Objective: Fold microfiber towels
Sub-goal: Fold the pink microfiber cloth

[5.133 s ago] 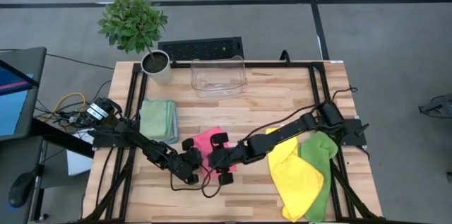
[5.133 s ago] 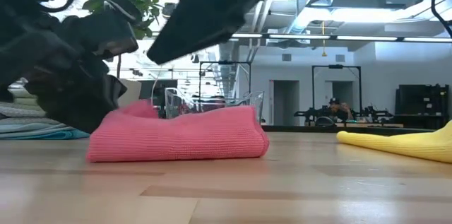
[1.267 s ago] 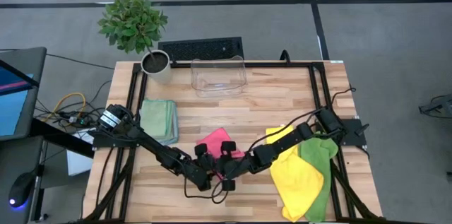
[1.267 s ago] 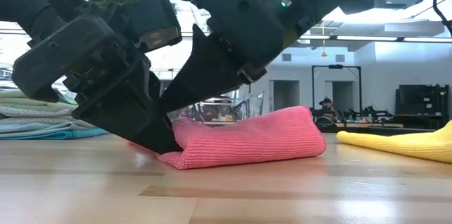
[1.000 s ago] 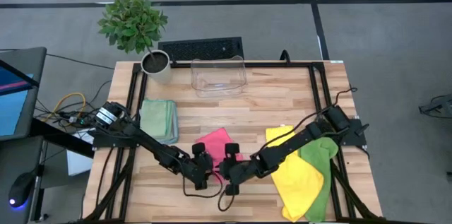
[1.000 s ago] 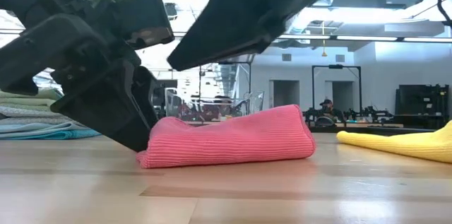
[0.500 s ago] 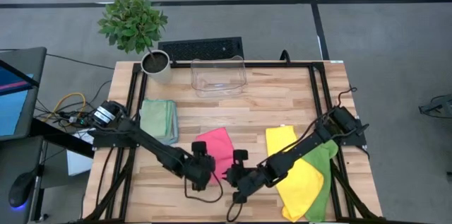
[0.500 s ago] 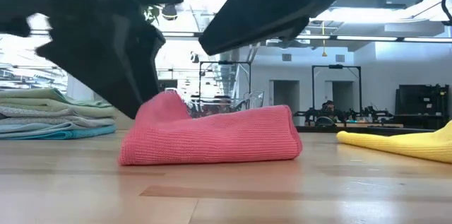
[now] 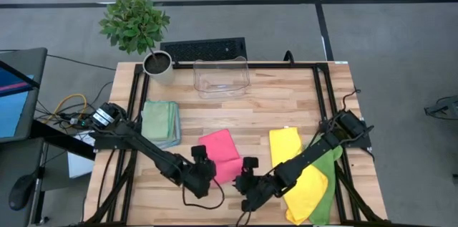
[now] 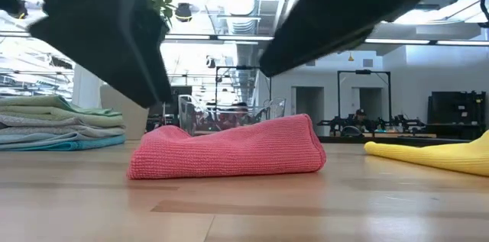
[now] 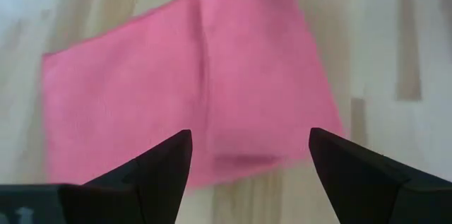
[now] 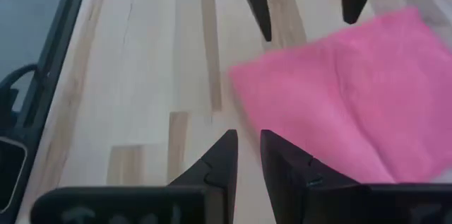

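Both fingers withdrawn; pink towel point(image 9: 220, 155) lies free.

Left arm stretched from left table edge toward near centre; left gripper point(image 9: 202, 172) low over table, fingers point(image 11: 159, 171) spread wide, holding nothing. Right arm reaching from right edge, angled toward near centre; right gripper point(image 9: 247, 182) close beside left one, fingers point(image 12: 222, 155) nearly together with narrow gap, empty.
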